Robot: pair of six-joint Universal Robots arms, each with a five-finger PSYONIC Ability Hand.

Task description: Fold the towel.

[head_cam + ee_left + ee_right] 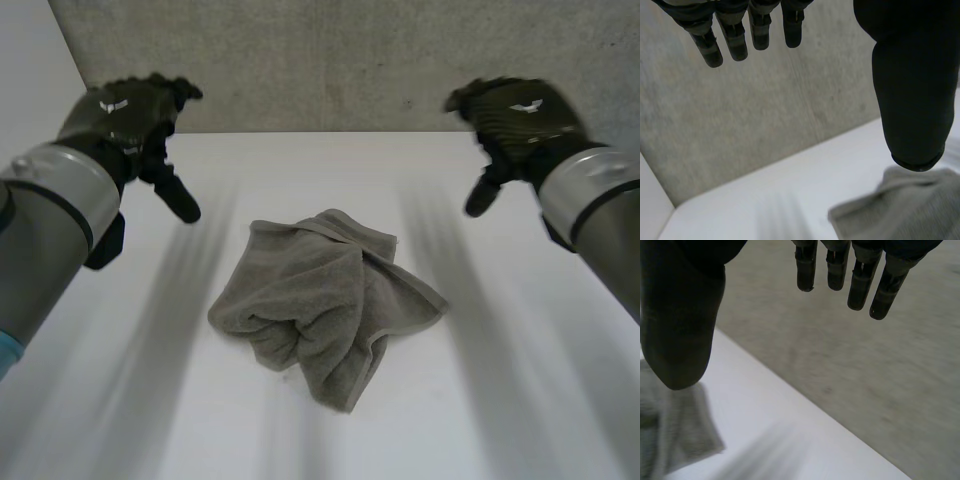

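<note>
Black left hand [135, 115] is hovering over the far left of the white tabletop [520, 400], fingers relaxed and holding nothing. Between the hands, a crumpled grey-brown terry towel [320, 300] is lying in a heap, untouched; folding is looking not yet begun, with everything remaining. Black right hand [520, 115] is hovering far right, equally loose and empty.

No legible text or labels.
</note>
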